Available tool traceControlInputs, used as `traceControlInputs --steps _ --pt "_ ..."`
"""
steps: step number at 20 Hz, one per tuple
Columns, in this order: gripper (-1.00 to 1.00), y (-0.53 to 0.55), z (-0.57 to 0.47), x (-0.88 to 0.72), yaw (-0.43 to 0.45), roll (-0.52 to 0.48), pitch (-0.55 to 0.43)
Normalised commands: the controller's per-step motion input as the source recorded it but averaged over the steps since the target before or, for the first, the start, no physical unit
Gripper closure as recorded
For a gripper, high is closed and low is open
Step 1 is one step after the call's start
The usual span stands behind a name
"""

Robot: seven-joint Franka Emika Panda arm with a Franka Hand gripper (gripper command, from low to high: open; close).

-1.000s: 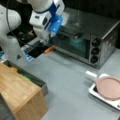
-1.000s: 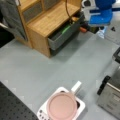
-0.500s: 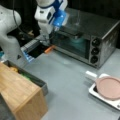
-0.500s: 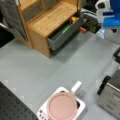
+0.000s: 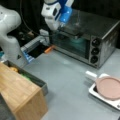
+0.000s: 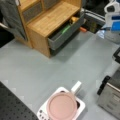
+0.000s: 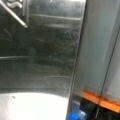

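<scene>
Pan (image 5: 110, 87) with a pink lid sits nearest in a front view, on a white base at the bottom right of the tabletop (image 5: 67, 75), its pale handle pointing up-left toward the oven (image 5: 85, 37). Wooden cabinet (image 5: 20, 95) stands at the bottom left with its drawer (image 6: 66, 31) pulled out, yellow and green items inside. An orange item (image 5: 49, 49) lies on the tabletop just beside the oven's left front corner.

Farther back, the oven rests against the far side. Its long axis runs from upper left to lower right in that view, with the glass door and three knobs facing the tabletop. The door appears shut.

Gripper (image 5: 58, 26) hangs at the oven's top left front corner, at or just above the upper edge of the door. Whether the jaws are spread or pressed together cannot be told; they do not show in the wrist view, which is filled by scratched metal and glass at close range.

Judgement: work on the oven looks to be at the approach stage. Contact with the door is not confirmed, and opening it is not yet done.
</scene>
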Motion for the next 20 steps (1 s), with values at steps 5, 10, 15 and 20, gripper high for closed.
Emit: traceControlInputs --steps 5,10,15,20 --pt "-1.00 0.15 -0.13 0.05 -0.145 0.127 -0.038" --pt "-1.00 0.04 -0.17 0.03 -0.109 0.155 -0.038" --pt "-1.00 0.03 -0.23 -0.03 -0.062 0.216 -0.079" --pt "-1.00 0.03 -0.21 -0.10 -0.035 0.215 -0.111"
